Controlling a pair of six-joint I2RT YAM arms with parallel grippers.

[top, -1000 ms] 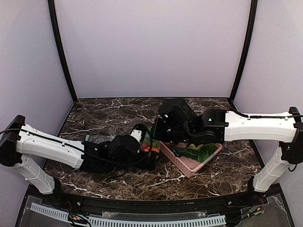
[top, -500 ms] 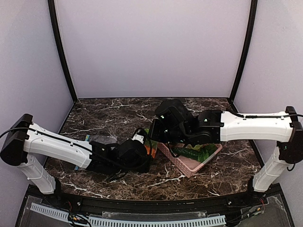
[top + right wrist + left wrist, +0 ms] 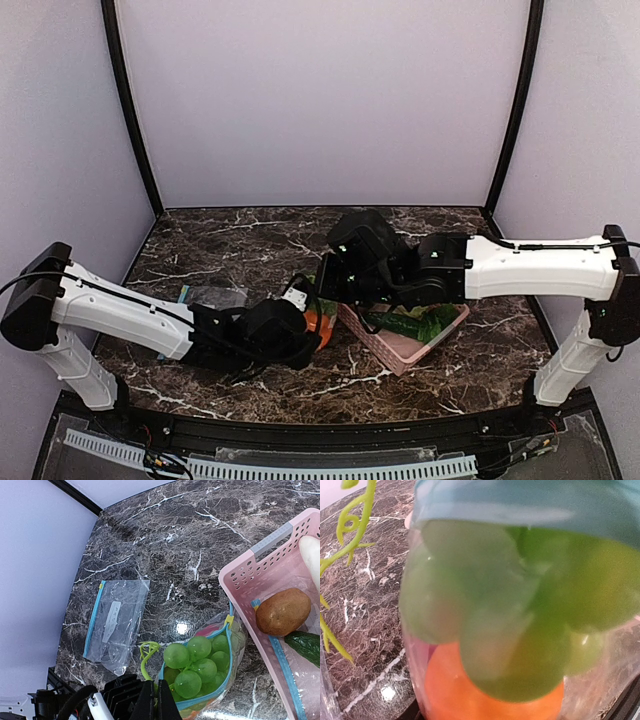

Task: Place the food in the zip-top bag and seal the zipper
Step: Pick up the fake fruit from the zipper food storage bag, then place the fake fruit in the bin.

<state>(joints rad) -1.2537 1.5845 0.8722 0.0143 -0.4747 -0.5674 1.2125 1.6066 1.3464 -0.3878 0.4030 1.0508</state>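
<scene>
grape bunch (image 3: 197, 665) and orange fruit (image 3: 451, 692) sit inside the zip-top bag (image 3: 235, 641); right gripper (image 3: 312, 325) is shut; can't tell left gripper (image 3: 154, 696) state.

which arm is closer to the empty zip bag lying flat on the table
Left. The left arm runs along the near edge of the empty zip-top bag. The right arm reaches in from the opposite side, over the pink basket.

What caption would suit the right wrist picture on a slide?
Open zip-top bag, green grapes inside, beside a pink basket; a spare bag lies flat.
</scene>
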